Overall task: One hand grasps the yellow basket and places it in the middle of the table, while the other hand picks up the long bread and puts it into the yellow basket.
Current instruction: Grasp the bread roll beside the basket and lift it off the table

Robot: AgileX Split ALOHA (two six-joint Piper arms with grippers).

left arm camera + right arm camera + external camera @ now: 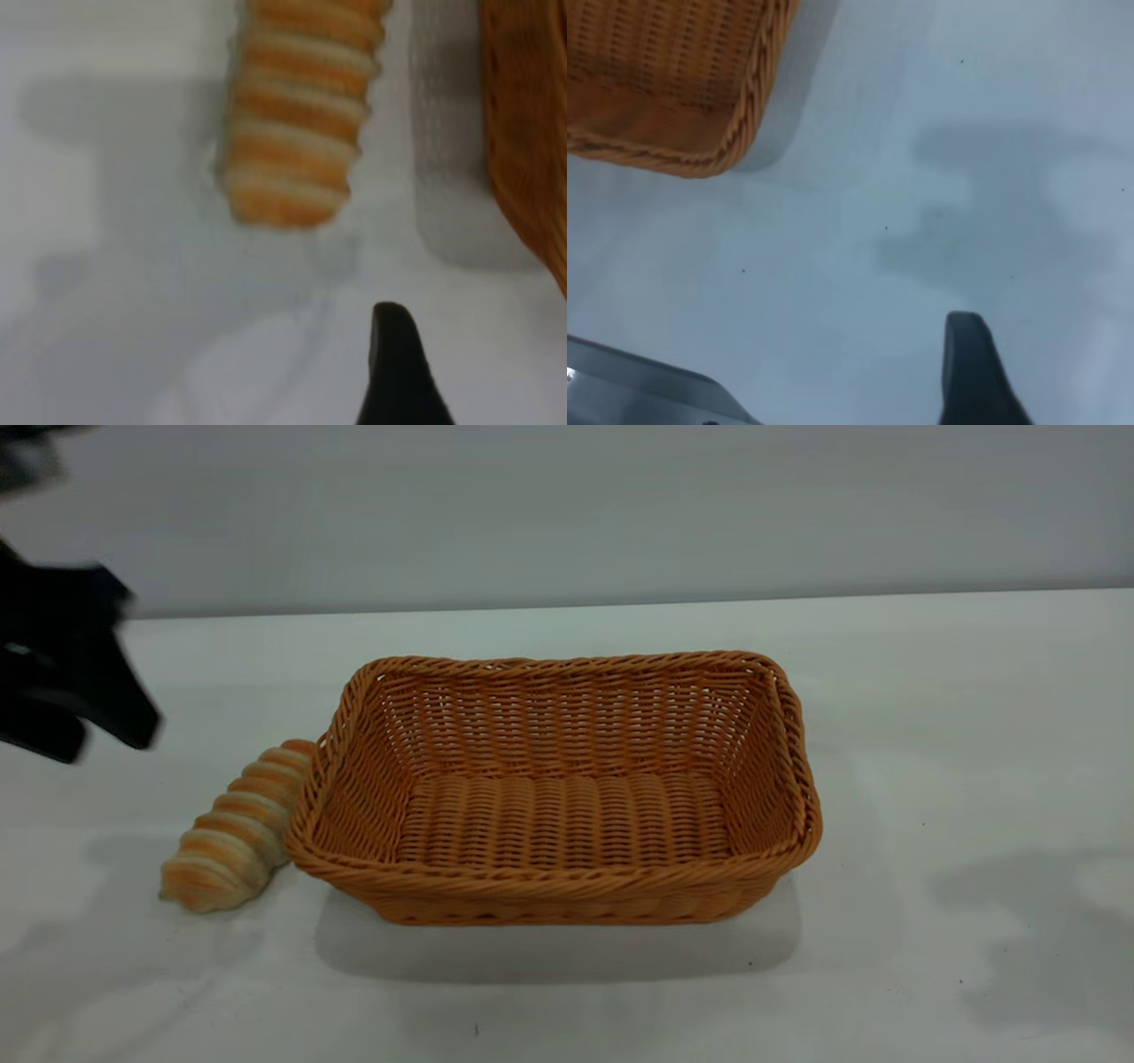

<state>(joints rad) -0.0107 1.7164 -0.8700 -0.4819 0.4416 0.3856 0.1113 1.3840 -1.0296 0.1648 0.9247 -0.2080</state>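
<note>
I'm hovering the left gripper (75, 735), apparently spread and holding nothing, above the long bread (232, 830) lying against the yellow basket (554, 788), lining up a pickup; right claw's partly open.

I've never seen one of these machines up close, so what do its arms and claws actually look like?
Little of them shows. The left gripper is plain matt black, blocky, ending in two broad wedge-shaped fingers. Each wrist camera catches one black fingertip, tapering to a rounded point, smooth and unmarked; the right arm's looks the same. No cables, labels or coverings are visible.
</note>
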